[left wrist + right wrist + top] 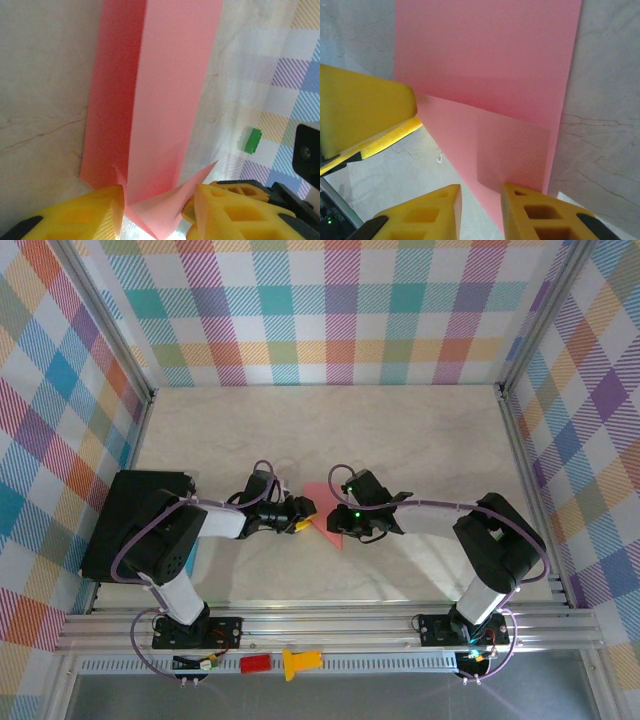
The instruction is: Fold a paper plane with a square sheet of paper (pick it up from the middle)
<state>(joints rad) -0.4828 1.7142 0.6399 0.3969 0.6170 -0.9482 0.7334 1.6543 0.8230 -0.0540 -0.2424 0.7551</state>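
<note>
The square sheet of paper (322,502), salmon-pink and partly folded, lies mid-table between both arms. In the left wrist view the paper (160,100) rises as a long doubled strip. Its lower corner and a raised flap sit between the yellow fingers of my left gripper (159,205), whose jaws stand apart with the flap brushing the right finger (220,205). My right gripper (481,200) stands open with a narrow gap; the paper's (490,75) near edge runs into that gap and under the right finger (530,210). From above, the left gripper (300,516) and the right gripper (342,522) face each other across the paper.
A black box (135,525) sits at the table's left side. A small red block (256,663) and a yellow plastic piece (300,662) lie on the front rail. A green block (252,140) lies beyond the paper. Checkered walls (330,310) enclose the marble table (400,430).
</note>
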